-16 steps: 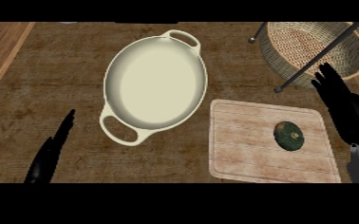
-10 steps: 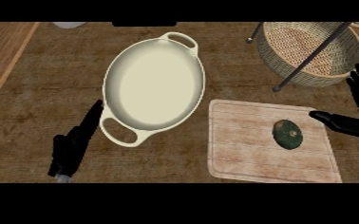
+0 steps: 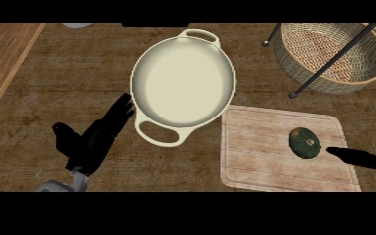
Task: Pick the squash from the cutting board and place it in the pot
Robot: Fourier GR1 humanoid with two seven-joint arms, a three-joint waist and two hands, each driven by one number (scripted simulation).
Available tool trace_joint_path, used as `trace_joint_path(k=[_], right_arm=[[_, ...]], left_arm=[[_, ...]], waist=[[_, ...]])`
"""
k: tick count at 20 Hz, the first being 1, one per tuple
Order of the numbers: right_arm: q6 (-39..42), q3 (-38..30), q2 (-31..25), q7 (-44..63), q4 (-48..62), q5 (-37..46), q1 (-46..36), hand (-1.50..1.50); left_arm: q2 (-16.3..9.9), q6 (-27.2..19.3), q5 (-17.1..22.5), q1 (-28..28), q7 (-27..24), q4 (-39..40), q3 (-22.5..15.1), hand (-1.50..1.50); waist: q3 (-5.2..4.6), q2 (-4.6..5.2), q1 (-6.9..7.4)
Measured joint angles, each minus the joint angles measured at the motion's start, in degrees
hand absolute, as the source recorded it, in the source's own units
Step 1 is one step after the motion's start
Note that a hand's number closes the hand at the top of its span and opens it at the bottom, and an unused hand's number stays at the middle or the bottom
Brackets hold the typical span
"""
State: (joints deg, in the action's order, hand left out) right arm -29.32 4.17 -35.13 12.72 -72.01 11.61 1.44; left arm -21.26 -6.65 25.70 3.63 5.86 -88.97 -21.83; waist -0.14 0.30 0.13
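On the brown wood-grain counter [image 3: 73,89] the squash [image 3: 305,142] sits on the cutting board [image 3: 257,159] beside the cream pot [image 3: 183,79] (wicker basket [image 3: 330,55] behind), left hand [image 3: 92,139] straight-fingered, right hand [image 3: 352,157] fingers unreadable.

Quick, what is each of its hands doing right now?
Left hand: open, holding nothing, beside the pot.
Right hand: mostly out of view; cannot tell.

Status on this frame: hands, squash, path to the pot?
Left hand open beside pot. Right hand at right edge, close to squash. Squash on cutting board, not held. Nothing between board and pot.
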Motion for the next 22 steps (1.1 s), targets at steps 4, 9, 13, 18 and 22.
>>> trace_joint_path(k=[4,9,13,18,22], right_arm=[[2.5,4.6,-3.69,13.34,-9.02,6.74,0.6,-1.5],[9.5,6.77,-7.92,31.86,-25.23,9.92,1.31,-1.5],[17.58,6.4,-10.02,45.0,-35.0,6.57,-1.58,-1.5],[22.54,4.94,-10.63,52.69,-41.8,3.0,-4.31,-1.5],[23.6,5.02,-8.31,55.02,-42.93,2.5,-5.56,-1.5]], left_arm=[[0.08,-0.23,1.43,0.77,3.61,-2.39,0.88,0.0],[0.79,0.04,1.13,-0.52,3.49,-2.53,1.05,0.0],[0.76,0.59,1.28,-0.96,4.1,-3.19,1.35,0.0],[1.6,0.56,-0.02,-0.94,4.09,-3.29,1.06,0.0],[1.81,1.22,-0.26,-0.51,4.53,-3.14,1.6,0.0]], waist=[[-0.03,-0.36,-0.26],[-0.07,-0.59,-0.67],[-0.07,-0.6,-0.44],[-0.02,-0.5,-0.28],[0.02,-0.39,-0.08]])
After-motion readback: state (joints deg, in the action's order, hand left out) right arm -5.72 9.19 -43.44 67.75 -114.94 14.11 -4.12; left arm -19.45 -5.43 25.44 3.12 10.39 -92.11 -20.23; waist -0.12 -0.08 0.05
